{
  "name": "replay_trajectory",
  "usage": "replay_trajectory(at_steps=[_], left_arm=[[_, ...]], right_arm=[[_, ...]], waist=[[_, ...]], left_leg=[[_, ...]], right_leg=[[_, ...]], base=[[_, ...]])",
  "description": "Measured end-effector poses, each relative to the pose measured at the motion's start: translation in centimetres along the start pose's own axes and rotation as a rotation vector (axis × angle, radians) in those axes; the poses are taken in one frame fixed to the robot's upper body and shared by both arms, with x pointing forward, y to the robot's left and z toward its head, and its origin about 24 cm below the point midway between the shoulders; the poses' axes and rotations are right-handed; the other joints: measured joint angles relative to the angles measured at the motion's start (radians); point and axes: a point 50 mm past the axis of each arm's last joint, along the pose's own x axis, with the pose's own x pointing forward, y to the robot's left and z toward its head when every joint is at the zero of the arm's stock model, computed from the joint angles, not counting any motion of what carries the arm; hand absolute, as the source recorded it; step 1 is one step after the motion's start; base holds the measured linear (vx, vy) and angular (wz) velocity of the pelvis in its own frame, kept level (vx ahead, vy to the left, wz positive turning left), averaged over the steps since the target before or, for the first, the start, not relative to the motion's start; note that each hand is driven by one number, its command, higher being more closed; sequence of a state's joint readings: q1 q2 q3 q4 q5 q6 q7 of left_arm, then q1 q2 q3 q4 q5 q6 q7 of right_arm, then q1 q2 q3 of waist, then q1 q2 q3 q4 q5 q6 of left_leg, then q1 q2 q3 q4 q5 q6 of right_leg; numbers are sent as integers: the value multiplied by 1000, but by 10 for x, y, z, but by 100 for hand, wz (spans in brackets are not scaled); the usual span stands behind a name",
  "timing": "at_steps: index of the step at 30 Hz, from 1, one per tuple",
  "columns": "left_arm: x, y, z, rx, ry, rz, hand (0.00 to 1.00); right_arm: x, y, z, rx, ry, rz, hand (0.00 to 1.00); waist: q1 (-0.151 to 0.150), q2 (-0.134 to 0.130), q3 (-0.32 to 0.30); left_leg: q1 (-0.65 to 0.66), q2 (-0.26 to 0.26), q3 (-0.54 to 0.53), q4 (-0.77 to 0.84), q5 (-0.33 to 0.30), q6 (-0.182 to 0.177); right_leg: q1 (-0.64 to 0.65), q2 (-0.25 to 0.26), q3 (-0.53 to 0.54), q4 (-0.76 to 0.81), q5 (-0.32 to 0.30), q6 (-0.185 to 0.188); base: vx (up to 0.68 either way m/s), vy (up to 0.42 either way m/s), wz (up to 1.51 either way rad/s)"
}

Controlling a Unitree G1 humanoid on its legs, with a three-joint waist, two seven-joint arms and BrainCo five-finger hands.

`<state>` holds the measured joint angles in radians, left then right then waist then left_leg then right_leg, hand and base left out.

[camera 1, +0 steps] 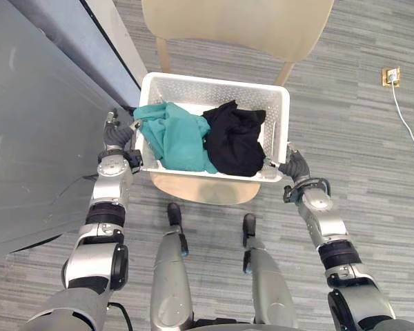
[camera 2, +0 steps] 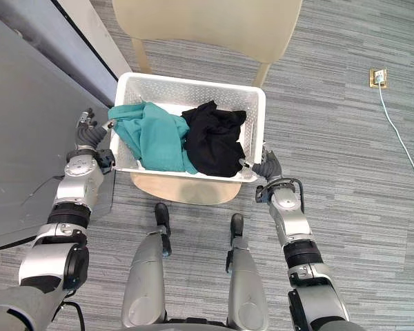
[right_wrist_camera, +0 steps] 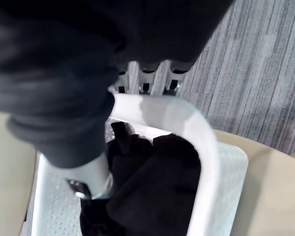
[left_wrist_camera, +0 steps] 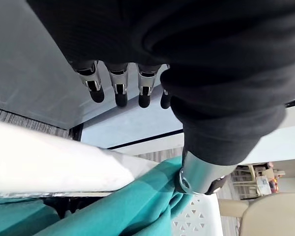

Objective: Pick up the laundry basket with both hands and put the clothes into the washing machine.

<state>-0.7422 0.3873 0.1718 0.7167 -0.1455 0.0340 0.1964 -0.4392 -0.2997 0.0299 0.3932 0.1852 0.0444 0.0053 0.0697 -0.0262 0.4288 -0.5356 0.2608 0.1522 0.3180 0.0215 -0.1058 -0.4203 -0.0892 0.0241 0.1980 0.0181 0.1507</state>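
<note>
Closest to me is my left hand (camera 1: pixel 116 134), parked at the left end of the laundry basket (camera 1: pixel 214 88). Its fingers (left_wrist_camera: pixel 119 91) are straight and held off the outside of the rim, with the thumb reaching in over the edge, so it's straddling the rim, not squeezing it. Left of that is a big grey panel (camera 1: pixel 34 124); can't tell if it's the washer.

The basket sits on the seat of a beige chair (camera 1: pixel 234 21). My guess is it's light, with thin perforated white plastic that's stiff enough to carry but likely to flex if I lift it lopsided. So take it by the rims at both ends and bring it up level.

The load is soft and loose. A teal garment (camera 1: pixel 176 134) is bunched on the left and flopping over the rim, so it could slide out. A black garment (camera 1: pixel 234 138) is heaped on the right.

My right hand (camera 1: pixel 294 165) is at the near right corner, with the fingers outside and the thumb inside, open astride the rim.
</note>
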Motion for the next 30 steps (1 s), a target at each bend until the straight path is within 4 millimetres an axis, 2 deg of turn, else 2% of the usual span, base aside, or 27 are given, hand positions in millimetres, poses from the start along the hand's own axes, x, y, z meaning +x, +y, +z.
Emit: replay_trajectory(at_steps=[4, 7, 10, 13, 14, 15, 16, 20, 22, 23, 25, 27, 29, 30], left_arm=[[0, 3, 1, -10, -2, 12, 0], [-1, 5, 7, -16, -36, 12, 0], [-15, 11, 14, -11, -128, 7, 0], [-33, 26, 7, -16, -179, 22, 0], [-46, 33, -6, -25, -170, 37, 0], [-52, 37, -12, -34, -160, 50, 0], [-63, 43, -26, -51, -128, 69, 0], [-102, 62, -81, -73, 44, 149, 0], [-127, 65, -110, -76, 151, 167, 0], [-134, 66, -118, -78, 182, 172, 0], [-162, 70, -152, -69, 329, 203, 0], [-177, 68, -173, -68, 429, 204, 0], [-210, 57, -209, -95, 613, 188, 0], [-242, 48, -232, -121, 757, 186, 0]], right_arm=[[-6, -6, -1, -31, -4, -10, 0], [-15, -15, 8, -38, -62, -40, 0], [-32, -29, 16, -32, -134, -96, 0], [-48, -48, 16, -40, -156, -174, 0], [-60, -61, 8, -39, -131, -232, 0], [-65, -66, 4, -40, -118, -255, 0], [-76, -73, -6, -43, -83, -290, 0], [-108, -87, -37, -29, 28, -386, 0], [-125, -84, -55, -10, 88, -411, 0], [-130, -82, -61, -2, 109, -410, 0], [-150, -71, -83, 42, 195, -409, 0], [-160, -63, -95, 71, 246, -406, 0], [-180, -53, -119, 99, 362, -404, 0], [-194, -44, -142, 127, 472, -401, 0]], waist=[[1, 0, 0], [-1, 0, 0], [-1, -5, -3], [-3, -6, -3], [-3, -7, -4], [-3, -9, -5], [-3, -11, -22], [-4, -13, -80], [-10, -11, -100], [-13, -12, -115], [-28, -9, -168], [-29, -5, -181], [-32, -2, -217], [-32, 3, -251]], left_leg=[[8, 0, 1, -5, 3, -1], [10, -1, -1, -5, 3, -1], [24, -2, 1, -9, 3, -1], [44, -7, -2, -11, 2, -1], [72, -20, -5, -25, 2, -1], [83, -21, -4, -29, 2, -1], [92, -33, -4, -35, 2, -1], [119, -47, -2, -52, 1, -1], [177, -62, 3, -74, 0, 0], [190, -66, 5, -79, -2, 1], [241, -75, 15, -91, -11, 1], [283, -78, 19, -94, -18, 0], [339, -88, 23, -101, -34, 2], [370, -90, 29, -110, -41, -4]], right_leg=[[2, 0, -3, 10, -3, -4], [9, 0, -9, 10, -4, -5], [17, -2, -11, 19, -12, -8], [23, -5, -15, 50, -34, -10], [41, -14, -21, 66, -51, -12], [47, -17, -21, 71, -58, -12], [48, -21, -22, 84, -72, -12], [65, -27, -22, 86, -85, -11], [107, -41, -21, 94, -101, -9], [116, -46, -21, 95, -107, -9], [158, -57, -21, 100, -126, -6], [195, -60, -19, 106, -140, -4], [229, -72, -18, 133, -169, -2], [253, -75, -16, 135, -181, -7]], base=[[0, 0, 0], [3, -6, 4], [4, -3, 2], [23, -25, 8], [20, -20, 15], [24, -12, 17], [33, -9, 10], [61, -3, 4], [54, 9, 5], [62, 9, 7], [57, 6, 4], [18, 2, -1], [4, -2, 3], [0, 0, 0]])
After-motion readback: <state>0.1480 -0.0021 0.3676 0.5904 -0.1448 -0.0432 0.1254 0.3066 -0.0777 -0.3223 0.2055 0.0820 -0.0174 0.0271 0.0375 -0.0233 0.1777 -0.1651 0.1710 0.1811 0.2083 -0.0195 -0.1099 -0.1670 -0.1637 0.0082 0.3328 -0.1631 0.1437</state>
